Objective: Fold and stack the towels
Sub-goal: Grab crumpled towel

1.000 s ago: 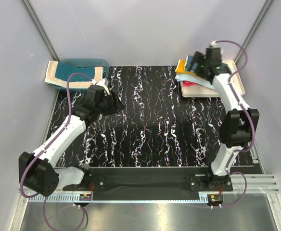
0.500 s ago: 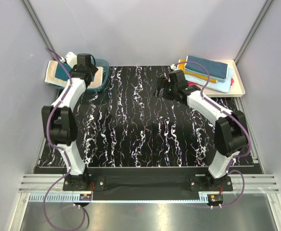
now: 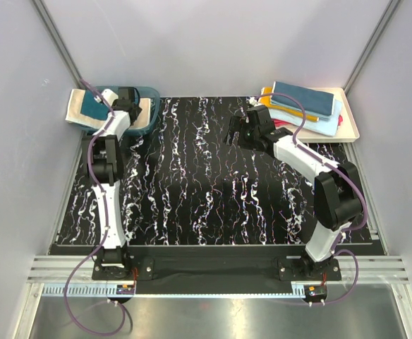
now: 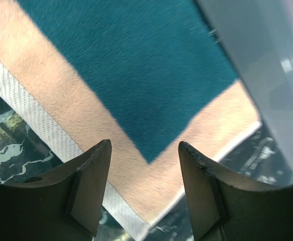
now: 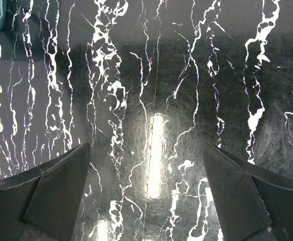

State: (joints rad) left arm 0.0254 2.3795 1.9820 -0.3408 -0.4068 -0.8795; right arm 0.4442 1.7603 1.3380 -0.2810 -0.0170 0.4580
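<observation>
No lettering can be read: the orange-yellow towel shows only an edge near the bottom of the stack on the cream tray at the desk's far right. A dusty blue towel tops the stack, with a light blue towel and a sliver of red towel below.

The left gripper hangs with jaws parted over the dark teal towel, above its cream border, holding nothing. That towel lies draped on the teal basin at the far left.

The right gripper is spread wide and empty above the bare black marbled desk.
</observation>
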